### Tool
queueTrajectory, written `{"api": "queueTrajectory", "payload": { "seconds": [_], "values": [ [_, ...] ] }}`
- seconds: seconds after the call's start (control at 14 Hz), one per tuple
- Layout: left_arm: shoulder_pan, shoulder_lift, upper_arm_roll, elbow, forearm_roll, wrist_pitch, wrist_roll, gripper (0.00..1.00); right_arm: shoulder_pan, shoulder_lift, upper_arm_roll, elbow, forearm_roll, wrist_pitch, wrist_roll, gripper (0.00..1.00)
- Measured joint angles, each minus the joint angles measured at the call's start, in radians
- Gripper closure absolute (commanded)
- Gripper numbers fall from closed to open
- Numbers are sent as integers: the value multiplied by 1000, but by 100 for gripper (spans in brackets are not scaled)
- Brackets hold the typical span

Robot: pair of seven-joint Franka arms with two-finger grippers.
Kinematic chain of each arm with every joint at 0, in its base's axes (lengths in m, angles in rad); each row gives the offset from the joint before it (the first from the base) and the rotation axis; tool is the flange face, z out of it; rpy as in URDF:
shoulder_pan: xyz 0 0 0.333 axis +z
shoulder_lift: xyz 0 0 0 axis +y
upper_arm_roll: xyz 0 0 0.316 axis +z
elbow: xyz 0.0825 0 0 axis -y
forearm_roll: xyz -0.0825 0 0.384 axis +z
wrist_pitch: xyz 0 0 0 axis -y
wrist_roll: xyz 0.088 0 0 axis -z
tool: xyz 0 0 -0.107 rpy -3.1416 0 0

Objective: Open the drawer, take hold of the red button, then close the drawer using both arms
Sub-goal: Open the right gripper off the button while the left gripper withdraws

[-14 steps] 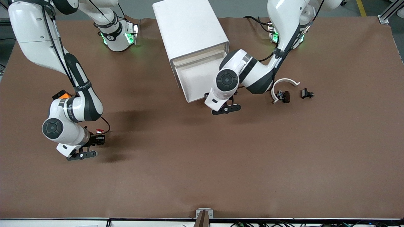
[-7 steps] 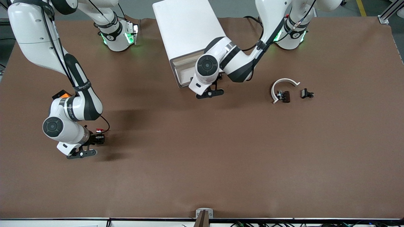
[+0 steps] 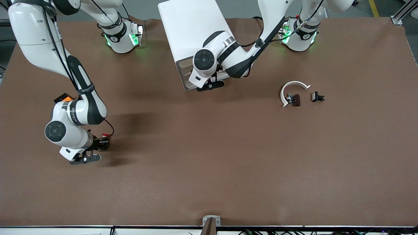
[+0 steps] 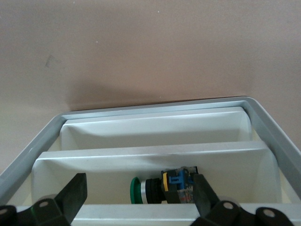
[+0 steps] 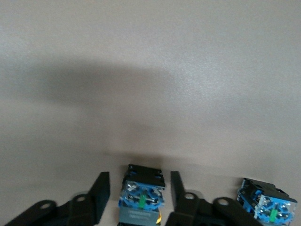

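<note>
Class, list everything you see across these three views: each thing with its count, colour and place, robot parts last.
brown table cover: one, brown, spans the table.
white boxy cabinet: one, white, between the arms' bases.
white tray-like drawers: several, white, stacked in the cabinet.
green-capped push-button: one, green and black, in a drawer.
red-capped push-button: one, red cap, blue base, between the right gripper's fingers.
second blue-based part: one, blue and black, beside it.
orange cube: one, orange, partly under the right arm.
white curved strip: one, white, toward the left arm's end.
small dark parts: two, dark, beside that strip.
left gripper: black, open, at the cabinet's front.
right gripper: black, open, astride the red-capped push-button.
</note>
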Motion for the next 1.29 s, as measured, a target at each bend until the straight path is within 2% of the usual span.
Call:
{"api": "queueTrajectory", "payload": {
  "seconds": [0.29, 0.43, 0.57, 0.79, 1.0, 1.29],
  "values": [
    [26, -1, 12, 14, -27, 3, -6, 0, 51, -37, 20, 43, -1, -39, -2, 0],
    [105, -3, 30, 51, -27, 5, -7, 0, 115, -95, 23, 82, -1, -146, 13, 0],
    [232, -4, 36, 99, -23, 3, 7, 0, 184, -172, 24, 108, 0, -268, 96, 0],
    [384, -10, 36, 151, 78, -1, 43, 0, 273, -265, 26, 113, -1, -389, 241, 0],
    [454, -30, 35, 182, 208, -1, 54, 0, 294, -273, 24, 109, -1, -404, 278, 0],
    [579, -85, 36, 210, 236, -1, 163, 0, 299, -266, 21, 107, -1, -404, 283, 0]
  ]
}}
